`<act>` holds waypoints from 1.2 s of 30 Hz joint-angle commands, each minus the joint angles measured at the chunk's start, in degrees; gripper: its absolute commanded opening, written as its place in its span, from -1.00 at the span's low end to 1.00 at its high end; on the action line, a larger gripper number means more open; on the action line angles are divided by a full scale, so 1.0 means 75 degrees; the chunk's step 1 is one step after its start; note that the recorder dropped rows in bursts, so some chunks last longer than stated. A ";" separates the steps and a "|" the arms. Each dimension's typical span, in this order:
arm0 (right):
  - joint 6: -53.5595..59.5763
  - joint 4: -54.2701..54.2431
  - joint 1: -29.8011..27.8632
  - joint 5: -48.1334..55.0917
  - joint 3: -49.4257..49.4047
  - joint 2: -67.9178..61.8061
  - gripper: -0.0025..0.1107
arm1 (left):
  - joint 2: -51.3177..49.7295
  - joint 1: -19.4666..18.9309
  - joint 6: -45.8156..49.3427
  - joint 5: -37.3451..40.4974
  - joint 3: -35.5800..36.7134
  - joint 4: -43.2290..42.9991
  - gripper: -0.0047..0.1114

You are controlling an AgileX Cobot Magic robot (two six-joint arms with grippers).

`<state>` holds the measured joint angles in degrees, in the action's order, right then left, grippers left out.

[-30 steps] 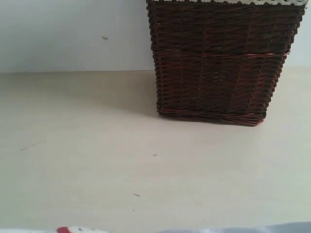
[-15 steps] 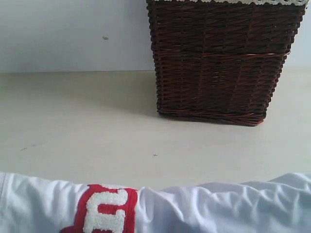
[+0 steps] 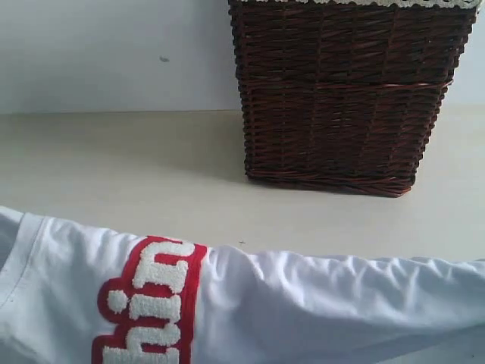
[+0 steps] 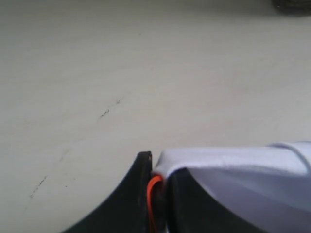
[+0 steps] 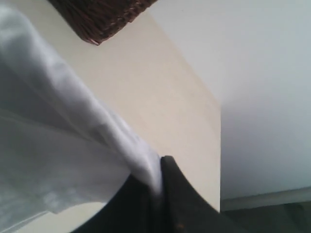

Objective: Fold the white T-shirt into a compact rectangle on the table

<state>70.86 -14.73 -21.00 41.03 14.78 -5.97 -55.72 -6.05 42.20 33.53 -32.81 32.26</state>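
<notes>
The white T-shirt (image 3: 303, 303) hangs stretched across the bottom of the exterior view, its fuzzy white letters outlined in red (image 3: 148, 299) at the lower left. Neither gripper shows in that view. In the left wrist view my left gripper (image 4: 158, 187) is shut on a white edge of the T-shirt (image 4: 233, 160), with an orange strip showing at the black fingers. My right gripper (image 5: 155, 187) is shut on another part of the T-shirt (image 5: 58, 111), which drapes away from it above the pale beige table (image 5: 160, 92).
A dark brown wicker basket (image 3: 341, 91) stands at the back right of the table (image 3: 114, 167), close behind the lifted cloth. The basket's corner (image 5: 102, 19) shows in the right wrist view, as does the table's edge (image 5: 219, 160) beside a white wall.
The shirt has risen from the bottom edge of the exterior view, so that more of the red-outlined letters and the white cloth show now.
</notes>
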 commanded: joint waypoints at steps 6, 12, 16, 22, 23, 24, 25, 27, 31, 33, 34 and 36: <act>0.2334 -0.0851 -0.0044 -0.1457 -0.0686 -0.1525 -0.96 | -0.1152 -0.0030 0.0175 -0.1178 0.0028 0.0328 -0.92; 0.2334 -0.1821 -0.0044 -0.3673 -0.0686 -0.2772 -0.96 | -0.1932 -0.0030 0.0175 -0.2238 0.0028 0.0432 -0.92; 0.2334 -0.2620 -0.0044 -0.4288 -0.0686 -0.3900 -0.96 | -0.2517 -0.0002 0.0175 -0.2581 0.0028 0.0432 -0.92; 0.2334 -0.2855 -0.0044 -0.5352 -0.0686 -0.5448 -0.96 | -0.3228 0.0292 0.0175 -0.3621 0.0028 0.0418 -0.92; 0.2334 -0.2855 -0.0044 -0.5569 -0.0686 -0.5658 -0.95 | -0.3327 0.0342 0.0175 -0.3772 0.0028 0.0418 -0.92; 0.2334 -0.2855 -0.0044 -0.5726 -0.0686 -0.5859 -0.92 | -0.3420 0.0371 0.0175 -0.3909 0.0028 0.0418 -0.92; 0.2334 -0.2855 -0.0044 -0.5923 -0.0686 -0.6009 -0.88 | -0.3507 0.0370 0.0175 -0.3964 0.0028 0.0418 -0.92; 0.2334 -0.2855 -0.0044 -0.6203 -0.0672 -0.6332 -0.71 | -0.3678 0.0370 0.0175 -0.3985 0.0002 0.0418 -0.92; 0.2272 -0.2855 -0.0044 -0.6305 -0.0484 -0.6698 -0.32 | -0.3929 0.0370 0.0175 -0.4139 -0.0004 0.0418 -0.73; 0.1977 -0.2855 -0.0044 -0.6305 -0.0309 -0.6812 -0.20 | -0.4067 0.0370 0.0156 -0.4172 -0.0059 0.0418 -0.52; 0.1856 -0.2855 -0.0044 -0.6305 -0.0236 -0.6852 -0.17 | -0.4146 0.0370 0.0154 -0.4172 -0.0090 0.0418 -0.41; 0.1519 -0.2855 -0.0044 -0.6305 -0.0083 -0.6866 -0.17 | -0.4296 0.0370 0.0140 -0.4191 -0.0188 0.0418 -0.11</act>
<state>85.37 -36.04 -20.99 -5.27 12.62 -56.93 -86.57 -3.13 43.43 3.35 -33.06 35.37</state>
